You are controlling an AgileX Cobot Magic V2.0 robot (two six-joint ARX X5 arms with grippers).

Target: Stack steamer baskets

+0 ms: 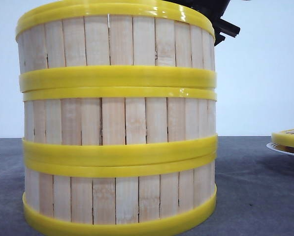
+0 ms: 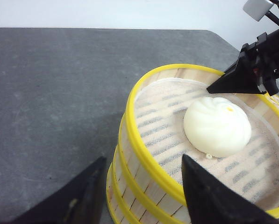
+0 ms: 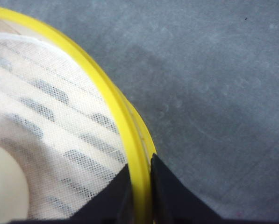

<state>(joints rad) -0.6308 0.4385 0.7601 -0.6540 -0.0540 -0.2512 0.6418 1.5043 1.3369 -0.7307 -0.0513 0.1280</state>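
Three steamer baskets stand stacked in one column: top [image 1: 117, 46], middle [image 1: 117, 120], bottom [image 1: 117, 199]. The top basket [image 2: 144, 154] holds a white bun [image 2: 217, 126] on a striped cloth liner. My right gripper [image 3: 140, 179] is shut on the top basket's yellow rim [image 3: 123, 119], one finger inside and one outside. It also shows at the far rim in the left wrist view [image 2: 251, 74] and behind the stack's top in the front view [image 1: 220, 19]. My left gripper [image 2: 141, 186] is open and held back clear of the stack.
A flat yellow-rimmed slatted lid [image 1: 290, 136] lies on a white plate [image 1: 283, 149] at the right edge of the front view. The table [image 2: 55, 102] is dark grey, with a pale wall behind. The stack fills most of the front view.
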